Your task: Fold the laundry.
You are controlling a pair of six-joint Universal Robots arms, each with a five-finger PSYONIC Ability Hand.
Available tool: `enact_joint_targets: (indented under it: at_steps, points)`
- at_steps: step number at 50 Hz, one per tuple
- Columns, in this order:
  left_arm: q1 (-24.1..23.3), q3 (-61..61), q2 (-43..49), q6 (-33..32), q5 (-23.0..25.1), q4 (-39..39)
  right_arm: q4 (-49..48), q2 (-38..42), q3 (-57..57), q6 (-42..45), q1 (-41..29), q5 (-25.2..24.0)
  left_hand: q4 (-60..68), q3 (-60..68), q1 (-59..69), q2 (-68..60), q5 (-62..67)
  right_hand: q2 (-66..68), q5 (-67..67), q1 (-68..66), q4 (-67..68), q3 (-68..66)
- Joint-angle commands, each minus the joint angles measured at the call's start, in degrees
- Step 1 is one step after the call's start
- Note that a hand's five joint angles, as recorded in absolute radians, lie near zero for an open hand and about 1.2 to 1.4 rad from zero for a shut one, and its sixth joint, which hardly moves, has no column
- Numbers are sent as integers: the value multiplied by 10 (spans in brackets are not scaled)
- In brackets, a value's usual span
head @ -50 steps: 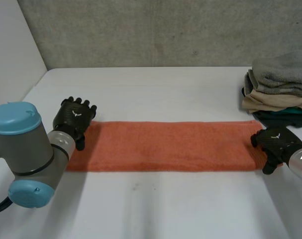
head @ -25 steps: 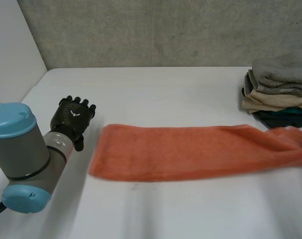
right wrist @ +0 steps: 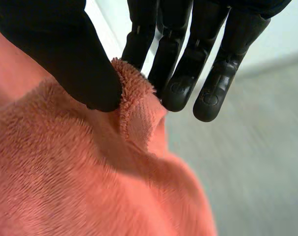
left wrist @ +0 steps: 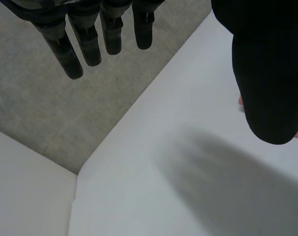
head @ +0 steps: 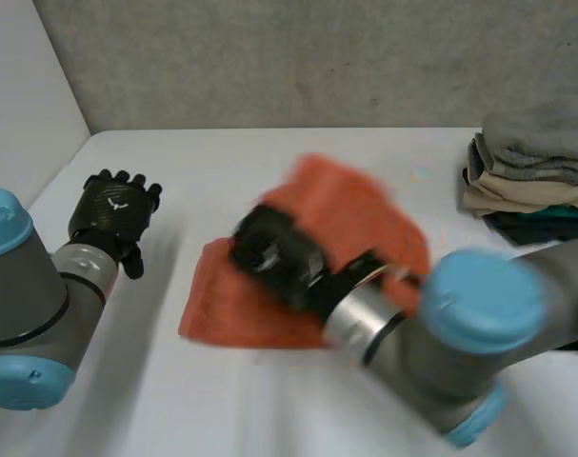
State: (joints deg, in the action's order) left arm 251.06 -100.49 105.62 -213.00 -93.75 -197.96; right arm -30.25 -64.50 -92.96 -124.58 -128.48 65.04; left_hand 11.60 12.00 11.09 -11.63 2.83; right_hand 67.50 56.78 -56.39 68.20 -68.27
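Right hand (head: 269,252) pinches one end of the orange towel (head: 365,214), above its middle; this shallow pinch could slip, spoiling the fold.

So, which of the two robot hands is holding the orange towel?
The right robot hand: its thumb and fingers pinch the orange towel at an edge. The left robot hand is open and apart from the towel.

A white table (head: 269,171) against a raw concrete wall (head: 269,57) suggests a robotics lab.
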Motion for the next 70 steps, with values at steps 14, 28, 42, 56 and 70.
enact_joint_targets:
  at_steps: [14,28,42,56,70]
  points:
    - [-66,0,5,38,7,0,139,-21,-46,-248,58,122,-16,-20,-11,16,-28,-575,-568,464,-582,583]
    - [-112,27,43,38,5,0,164,-19,-120,-245,178,82,-16,-20,-10,16,-28,-172,-164,61,-179,179]
    - [-114,22,40,38,3,0,170,-14,-126,-249,191,77,-16,-20,-10,16,-28,-196,-189,85,-203,204]
    - [-114,16,38,38,2,0,163,-13,-124,-259,184,74,-16,-20,-10,16,-28,-394,-387,283,-401,402]
    - [-114,14,34,38,2,0,159,7,-98,-323,183,59,-16,-20,-10,16,-28,-88,-81,-23,-95,96]
